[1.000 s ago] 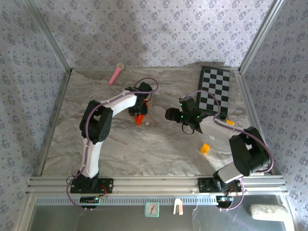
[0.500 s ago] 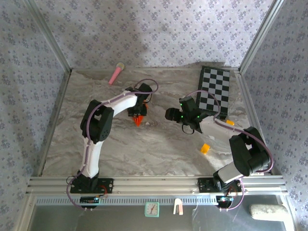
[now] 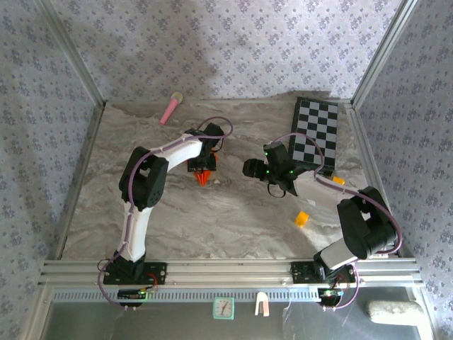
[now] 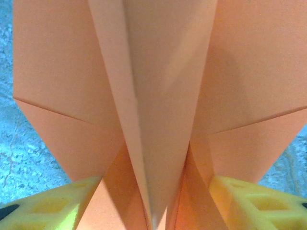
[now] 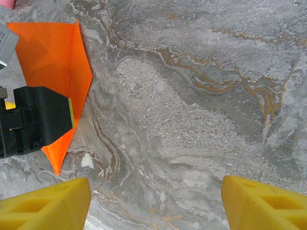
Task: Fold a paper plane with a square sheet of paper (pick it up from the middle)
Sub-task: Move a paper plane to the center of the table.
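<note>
The paper plane (image 3: 204,176) is a bright orange dart lying mid-table, its point toward the near edge. In the left wrist view its centre ridge (image 4: 158,96) runs down between my yellow fingers (image 4: 48,206), with the wings spread to both sides. My left gripper (image 4: 156,201) is open around that ridge, with the jaws standing clear of it. The right wrist view shows the plane (image 5: 53,57) at the left with the left gripper's black finger (image 5: 43,120) against it. My right gripper (image 5: 156,201) hovers open over bare marble, to the right of the plane (image 3: 249,168).
A checkerboard (image 3: 317,134) lies at the back right. A pink stick (image 3: 170,108) rests near the back wall. A small yellow-orange block (image 3: 302,218) sits by the right arm. Aluminium frame posts and patterned walls enclose the table.
The left gripper's jaws have spread wider around the plane's ridge. The right arm has stayed where it was.
</note>
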Robot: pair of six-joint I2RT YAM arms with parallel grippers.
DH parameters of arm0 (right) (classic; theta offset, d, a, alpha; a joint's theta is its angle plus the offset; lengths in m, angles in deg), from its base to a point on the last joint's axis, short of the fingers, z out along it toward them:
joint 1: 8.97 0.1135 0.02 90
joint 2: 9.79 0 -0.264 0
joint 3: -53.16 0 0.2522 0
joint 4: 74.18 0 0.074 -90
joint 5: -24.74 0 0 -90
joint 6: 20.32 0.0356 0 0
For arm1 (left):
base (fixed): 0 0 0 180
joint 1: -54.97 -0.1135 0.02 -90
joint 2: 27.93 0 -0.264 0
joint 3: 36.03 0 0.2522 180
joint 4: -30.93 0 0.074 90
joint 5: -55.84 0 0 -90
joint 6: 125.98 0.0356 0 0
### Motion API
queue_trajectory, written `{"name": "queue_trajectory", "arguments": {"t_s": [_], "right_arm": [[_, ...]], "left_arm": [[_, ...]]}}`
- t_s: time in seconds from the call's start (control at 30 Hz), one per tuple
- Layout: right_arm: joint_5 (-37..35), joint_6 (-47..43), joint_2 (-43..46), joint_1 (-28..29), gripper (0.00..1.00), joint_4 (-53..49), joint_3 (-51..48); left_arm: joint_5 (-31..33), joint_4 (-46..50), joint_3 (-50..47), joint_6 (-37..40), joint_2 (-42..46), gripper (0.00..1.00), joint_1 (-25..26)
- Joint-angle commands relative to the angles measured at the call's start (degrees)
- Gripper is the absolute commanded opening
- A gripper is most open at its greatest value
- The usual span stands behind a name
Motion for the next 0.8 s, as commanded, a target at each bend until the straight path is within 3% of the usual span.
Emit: {"name": "queue_trajectory", "arguments": {"t_s": [0.0,0.4,0.77], "right_arm": [[0.2,-1.04,0.3,0.18,0.74,0.03,0.25],[-0.22,-1.13,0.39,0.19,0.74,-1.1,1.45],[-4.19,-5.95,5.23,-0.9,0.82,-6.77,3.9]], "left_arm": [[-2.02,-2.09,-0.37,0.77,-3.81,0.62,-0.52],[-2.88,-0.5,2.3,2.94,2.77,0.67,-0.61],[2.16,1.99,0.26,3.64,16.29,0.82,-0.63]]}}
